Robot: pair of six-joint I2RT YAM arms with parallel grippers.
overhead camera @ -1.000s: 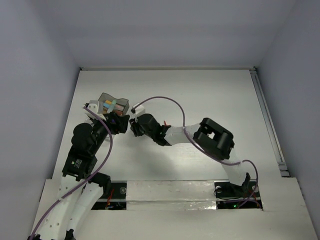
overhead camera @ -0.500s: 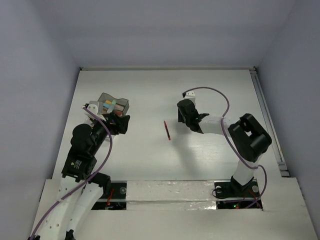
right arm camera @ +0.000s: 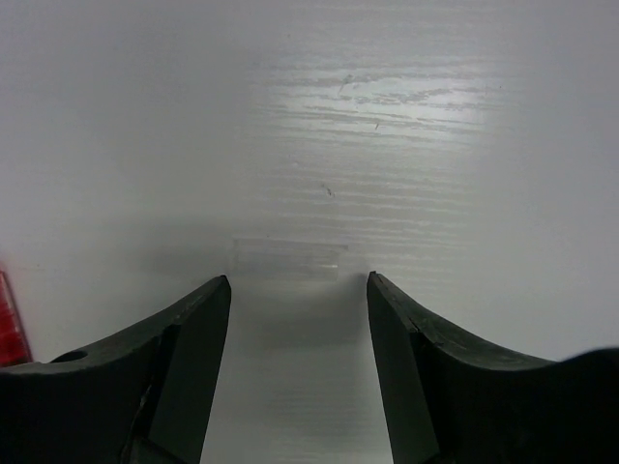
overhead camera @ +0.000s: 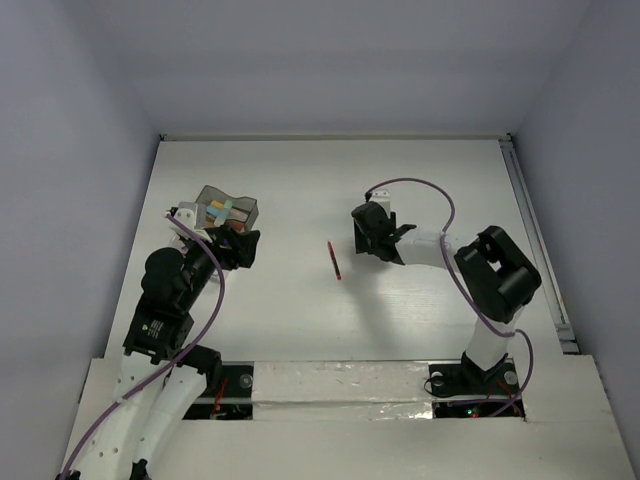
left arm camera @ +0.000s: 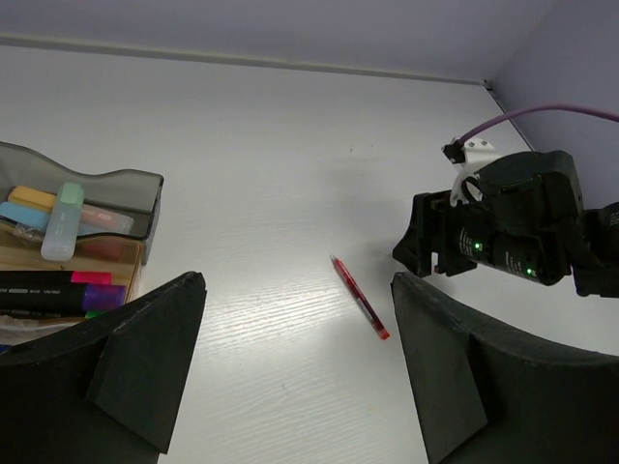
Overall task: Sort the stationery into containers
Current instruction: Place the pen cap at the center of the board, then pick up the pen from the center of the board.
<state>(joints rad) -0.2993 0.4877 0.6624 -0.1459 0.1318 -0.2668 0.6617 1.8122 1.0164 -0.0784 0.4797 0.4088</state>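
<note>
Pen [left arm camera: 360, 298] lies at desk centre; right gripper [right arm camera: 298, 290], spread and empty, should straddle its middle squarely. Left gripper [left arm camera: 298, 285] hovers empty, spread.

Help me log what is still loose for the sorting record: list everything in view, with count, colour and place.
table: one, white, under everything.
red pen: one, red, lying loose on the table between the arms.
clear piece: one, transparent, flat on the table, seen in the right wrist view.
grey compartment: one, smoky clear grey, left side of the table.
highlighters: four showing, mint, yellow, pale blue, pink, inside the grey compartment.
tan part: one, tan, joined to the grey compartment.
dark markers: at least two, black with pink and purple ends, in the tan part.
left gripper: black, open, empty, beside the compartments.
right gripper: black, open, empty, fingertips just short of the clear piece.
</note>
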